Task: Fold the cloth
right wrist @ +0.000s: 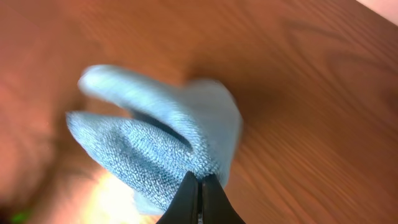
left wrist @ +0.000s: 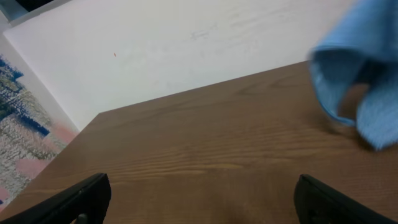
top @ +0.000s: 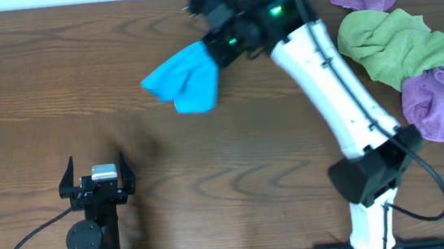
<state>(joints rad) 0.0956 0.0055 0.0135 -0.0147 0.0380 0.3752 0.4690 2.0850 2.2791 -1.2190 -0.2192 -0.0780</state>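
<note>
Right gripper (right wrist: 200, 186): clenched on an edge of the bunched light-blue microfibre cloth (top: 183, 79) | cloth fans leftward from it over the brown wooden table (top: 38, 85) | left gripper (top: 95, 164): released, well apart.

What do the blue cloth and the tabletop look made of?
Blue cloth: soft looped microfibre or terry, judging by its nubby matte weave and limp folds. Tabletop: wood or wood-look laminate, brown grain lines with a slight sheen.
</note>
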